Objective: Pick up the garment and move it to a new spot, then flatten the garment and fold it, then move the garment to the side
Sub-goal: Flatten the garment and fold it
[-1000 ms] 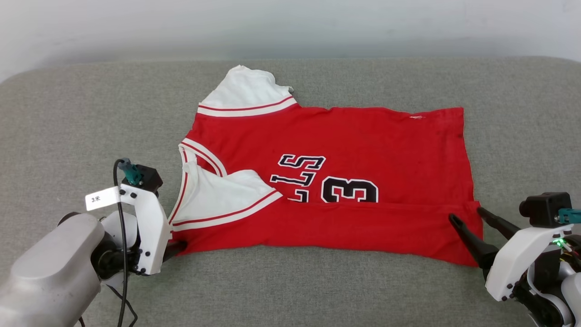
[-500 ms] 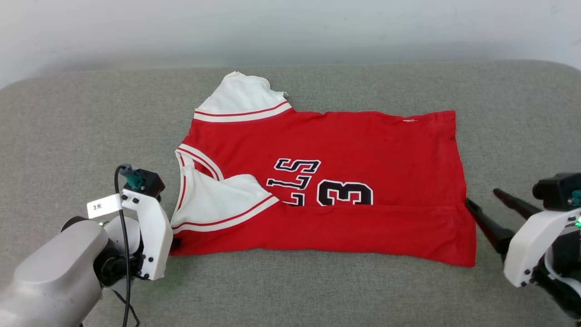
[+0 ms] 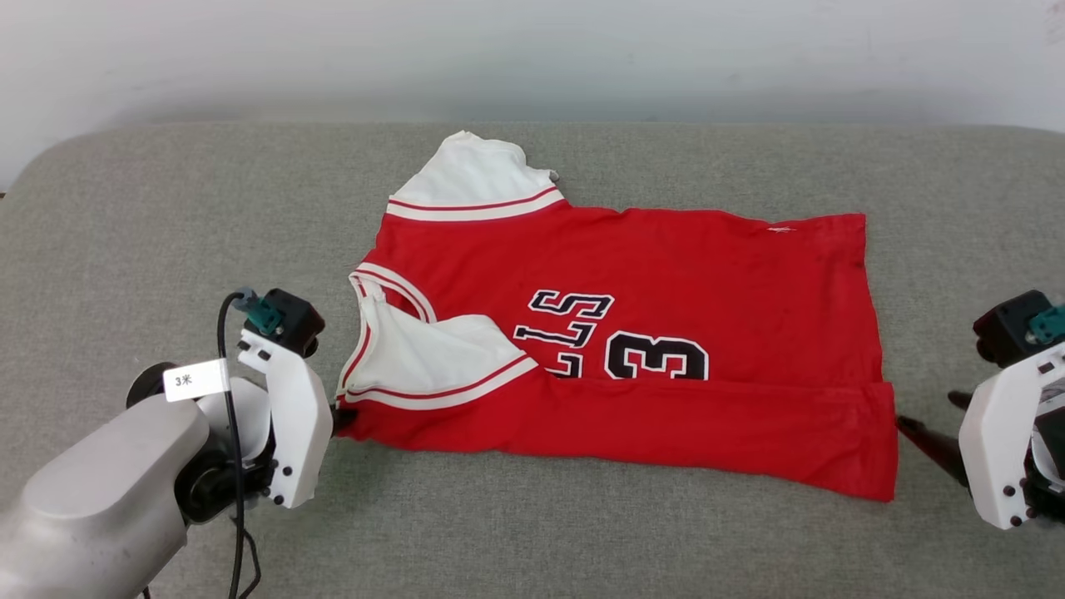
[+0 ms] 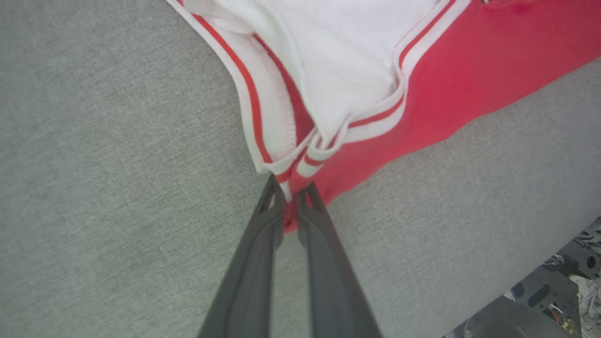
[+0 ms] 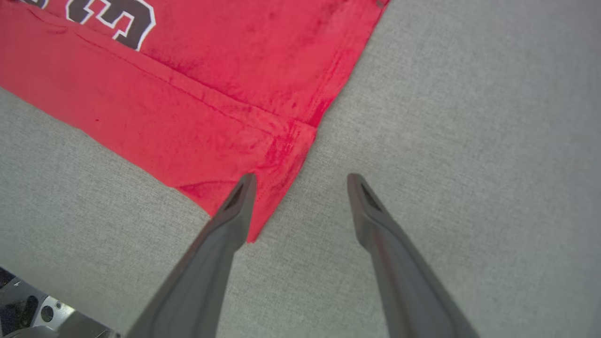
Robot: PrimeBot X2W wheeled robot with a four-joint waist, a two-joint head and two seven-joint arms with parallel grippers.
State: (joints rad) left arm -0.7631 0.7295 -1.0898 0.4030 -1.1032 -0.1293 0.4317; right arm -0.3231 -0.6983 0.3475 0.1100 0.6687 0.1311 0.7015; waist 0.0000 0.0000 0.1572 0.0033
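We pinch a corner of the garment [image 3: 666, 274] in our left claw [image 4: 290, 197].
Our right claw [image 5: 301, 180] gapes wide at the hem corner; beyond it, a fold hides part of the lettering [image 3: 572, 304].

Soft even light, poss. wrist-cam warp

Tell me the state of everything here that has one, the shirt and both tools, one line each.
Red jersey T-shirt with white sleeves: lying on the grey fabric surface, near edge folded over, near sleeve folded onto the front.
Left tool: shut, pinching the shirt's striped corner.
Right tool: open at the hem corner, gripping nothing.
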